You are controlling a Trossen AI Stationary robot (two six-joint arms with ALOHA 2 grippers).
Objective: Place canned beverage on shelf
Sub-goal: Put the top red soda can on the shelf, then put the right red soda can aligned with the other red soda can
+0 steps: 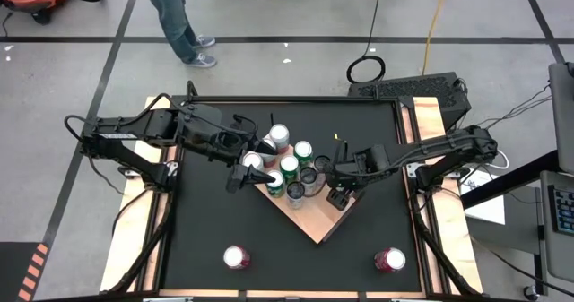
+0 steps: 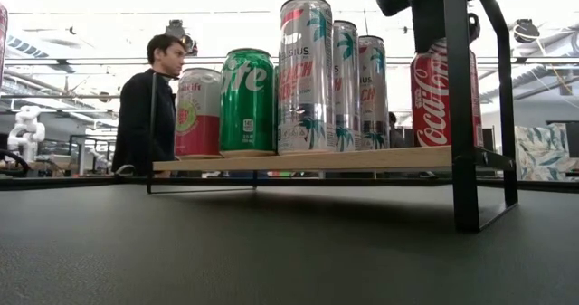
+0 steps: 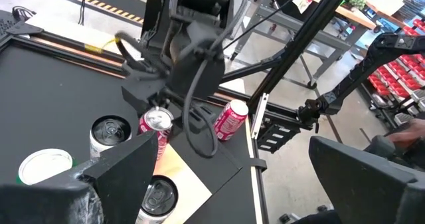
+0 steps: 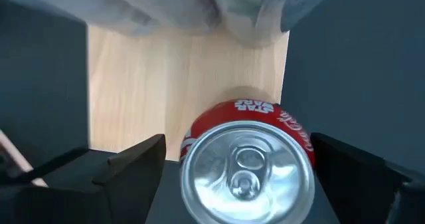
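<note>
**Ana:** Two claws are showing over the table [image 1: 206, 212]. Which one is working at the shelf [image 1: 314, 226]?

**Ben:** The right claw [image 1: 336, 193] is hanging over the shelf's right side, pointing down at a red Coca-Cola can [image 4: 246, 161]. The can is standing upright on the light wood board, directly under the claw and between its two fingers [image 4: 129, 161].

**Ana:** Are those fingers squeezing it?

**Ben:** No, they are standing apart. One is sitting on each side of the can's rim with a gap showing, so nothing is being gripped.

**Ana:** Where on the board is the can sitting?

**Ben:** In the low view it is standing at the right-hand end of the row, partly hidden behind a black corner rod [image 2: 460, 106], with the claw's dark body hovering just above its top.

**Ana:** What is keeping it company?

**Ben:** Three tall silver cans [image 2: 305, 74] with palm prints are lining up beside it, then a green Sprite can [image 2: 246, 101] and a pink can [image 2: 197, 110] at the far end.

**Ana:** And the left claw [image 1: 240, 175]?

**Ben:** It is waiting at the shelf's left corner with its fingers spread wide and nothing gripped between them.

**Ana:** Anything lying off the shelf?

**Ben:** Two pink cans [image 1: 236, 257] are standing on the black table near its front edge, well apart. A person [image 2: 145, 106] is standing in the room beyond.
</note>
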